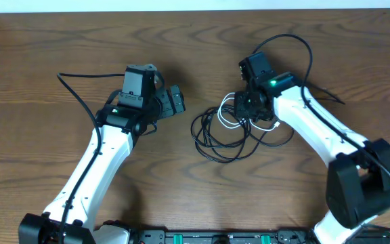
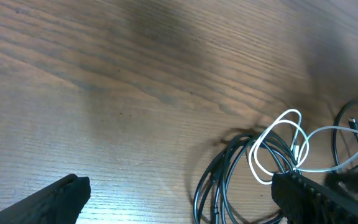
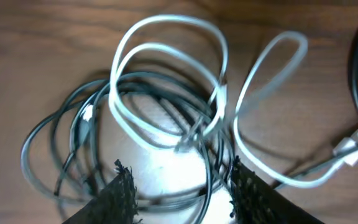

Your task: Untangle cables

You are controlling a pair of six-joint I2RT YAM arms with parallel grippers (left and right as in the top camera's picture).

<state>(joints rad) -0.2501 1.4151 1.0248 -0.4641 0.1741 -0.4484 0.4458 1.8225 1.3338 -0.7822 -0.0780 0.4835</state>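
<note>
From overhead, the right gripper (image 1: 249, 108) covers the 1 o'clock part of the cables (image 1: 225, 135), so the tangle there is hidden. Its own camera is blurred and cuts off the loops at 6 o'clock. That view shows the right gripper (image 3: 179, 180) with rough black fingertips parted a moderate way. A thin black strand runs through the gap, and nothing is pinched. The glossy white cable (image 3: 114, 93) makes two rounded loops over flatter rings of the black cables (image 3: 61, 118), and a pale plug (image 3: 353, 146) lies at 4 o'clock. The left gripper (image 2: 179, 186) is spread wide and empty. The heap lies on the grained wooden table (image 1: 46, 41), at 3 o'clock from it.
</note>
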